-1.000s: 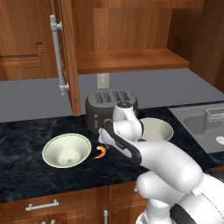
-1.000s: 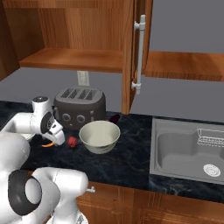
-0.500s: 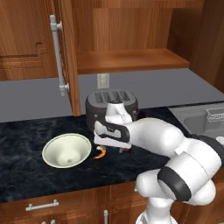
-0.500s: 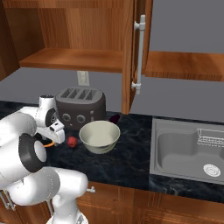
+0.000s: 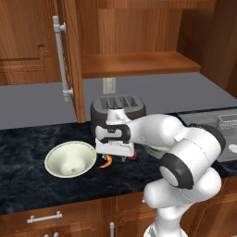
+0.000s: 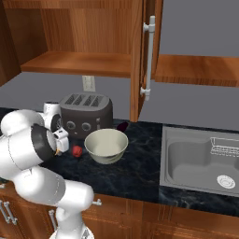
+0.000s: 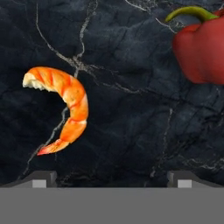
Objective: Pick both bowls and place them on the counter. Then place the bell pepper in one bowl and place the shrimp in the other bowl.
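- The gripper [image 7: 112, 177] hangs low over the counter [image 7: 131, 127] with its jaws spread wide and nothing between them; its two dark fingertips [image 7: 41, 177] show at the bottom of the hand view, with bare black marble between them.
- The shrimp [image 7: 61, 107] lies on the marble just ahead of the fingertips, nearer one of them, apart from both; it is an orange curl with a paler end.
- The bell pepper [image 7: 203, 46], glossy red with a green stem, sits on the counter farther out on the other side, well apart from the shrimp.
- In the left base view the gripper [image 5: 113, 155] points down between the shrimp [image 5: 107, 161] and the bell pepper [image 5: 133, 156], near the counter's middle, in front of a dark toaster [image 5: 118, 107].
- The wider, shallower bowl [image 5: 70, 159] stands upright on the counter [image 5: 28, 180] just beside the shrimp, toward the counter's left end, with nothing in it.
- In the right base view the deeper bowl [image 6: 106, 145] stands upright on the counter [image 6: 135, 172] in front of the toaster [image 6: 86, 115], with the bell pepper [image 6: 77, 151] just beside it and nothing inside.
- A sink [image 6: 200, 161] is set into the counter at its right end.
- An open wooden cabinet [image 5: 134, 65] hangs above, its door [image 5: 67, 55] swung out.
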Controlling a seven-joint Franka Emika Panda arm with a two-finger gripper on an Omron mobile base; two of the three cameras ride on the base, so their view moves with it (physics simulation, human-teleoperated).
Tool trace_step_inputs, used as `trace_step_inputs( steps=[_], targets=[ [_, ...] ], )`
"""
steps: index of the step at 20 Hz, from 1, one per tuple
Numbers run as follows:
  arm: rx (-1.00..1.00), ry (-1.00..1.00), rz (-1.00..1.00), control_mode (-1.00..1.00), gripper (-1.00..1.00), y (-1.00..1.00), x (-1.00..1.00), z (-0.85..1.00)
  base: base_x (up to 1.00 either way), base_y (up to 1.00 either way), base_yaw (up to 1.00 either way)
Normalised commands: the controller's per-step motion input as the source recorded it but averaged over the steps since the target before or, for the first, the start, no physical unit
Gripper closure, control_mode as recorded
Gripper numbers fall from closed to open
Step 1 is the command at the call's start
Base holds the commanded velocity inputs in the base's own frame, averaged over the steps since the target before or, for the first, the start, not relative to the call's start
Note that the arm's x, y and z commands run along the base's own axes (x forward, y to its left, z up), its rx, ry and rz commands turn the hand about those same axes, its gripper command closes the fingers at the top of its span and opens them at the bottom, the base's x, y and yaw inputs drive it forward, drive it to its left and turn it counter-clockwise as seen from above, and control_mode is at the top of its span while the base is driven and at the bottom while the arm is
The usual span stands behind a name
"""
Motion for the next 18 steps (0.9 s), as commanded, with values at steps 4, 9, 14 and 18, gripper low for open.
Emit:
trace_step_inputs(
  steps=[4, 9, 14, 18],
  targets=[
    [0.00, 0.00, 0.00, -1.00, -1.00, 0.05, 0.00, -0.04, 0.00, 0.00, 0.00],
    [0.00, 0.00, 0.00, -1.00, -1.00, 0.01, 0.00, -0.10, 0.00, 0.00, 0.00],
    [0.00, 0.00, -0.04, -1.00, -1.00, 0.00, 0.00, -0.07, 0.00, 0.00, 0.00],
    [0.00, 0.00, -0.09, -1.00, -1.00, 0.00, 0.00, -0.02, 0.00, 0.00, 0.00]
  ],
)
